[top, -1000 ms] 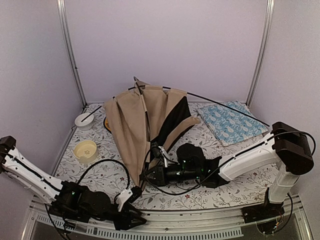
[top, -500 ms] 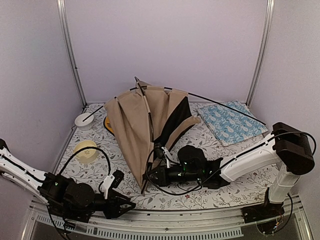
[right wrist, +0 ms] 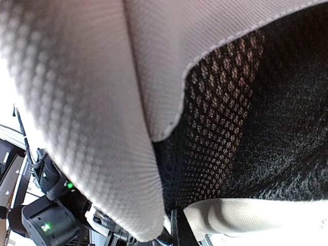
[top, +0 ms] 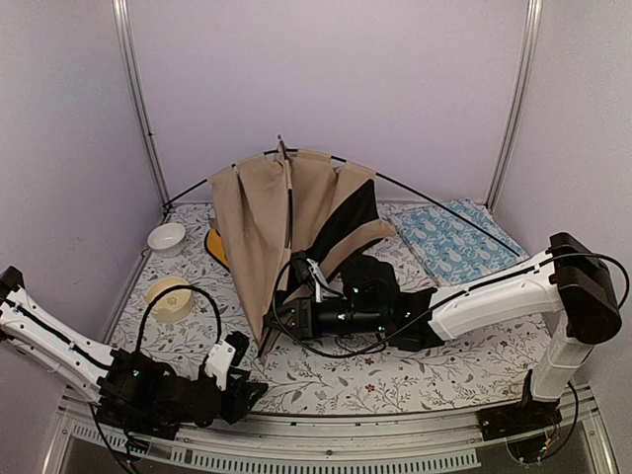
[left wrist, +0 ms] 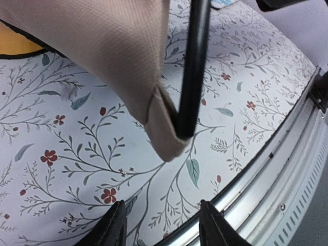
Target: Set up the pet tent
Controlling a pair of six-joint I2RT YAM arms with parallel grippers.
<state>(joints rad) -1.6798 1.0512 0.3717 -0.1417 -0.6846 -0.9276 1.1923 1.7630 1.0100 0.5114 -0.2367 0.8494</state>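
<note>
The floral-covered bench carries everything. The pet tent stands near its middle, half raised, canvas folded in pleats and black poles crossing at the peak; it probably leans because only one side is braced. The blue cushion lies flat at the far right, well clear of the work. The right hand is pressed together at the tent's lower front edge. Fabric lies right over its camera, so it appears to pinch the hem to steady the frame. The left hand sits low by the near rail, fingers apart and empty — likely lined up on the corner pocket, where a pole seats.
</note>
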